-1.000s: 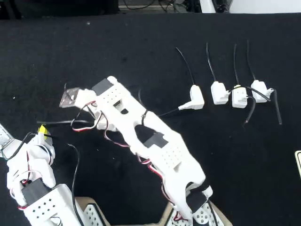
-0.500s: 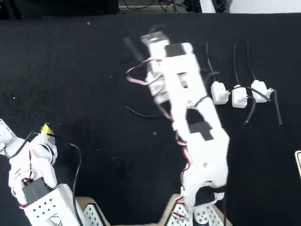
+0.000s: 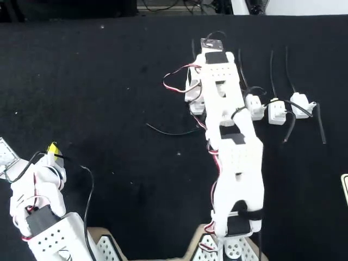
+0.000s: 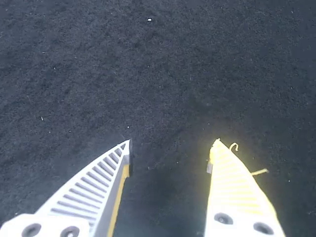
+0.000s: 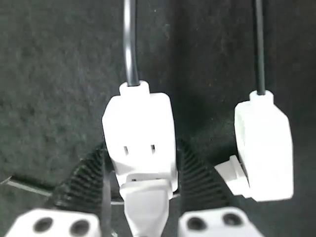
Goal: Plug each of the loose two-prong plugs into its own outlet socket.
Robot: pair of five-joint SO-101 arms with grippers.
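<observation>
From the right wrist, the plug [image 5: 146, 197] at the outlet socket [image 5: 140, 131] is cut off by the picture's edge, its prongs hidden. In the high view the right arm [image 3: 234, 157] covers both. The base of the left pincer [image 4: 172, 144] is cut off too.

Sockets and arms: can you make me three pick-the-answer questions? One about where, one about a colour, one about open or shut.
1. Where is the right end effector?
A. at the sockets
B. on the floor
C. on a chair
2. What colour are the sockets?
A. red
B. white
C. green
3. The left end effector is:
A. open
B. shut
C. holding a plug
Answers: 1 A, a socket sits right at it in its wrist view. 2 B, both sockets there are white. 3 A, its tips stand apart over bare table.
</observation>
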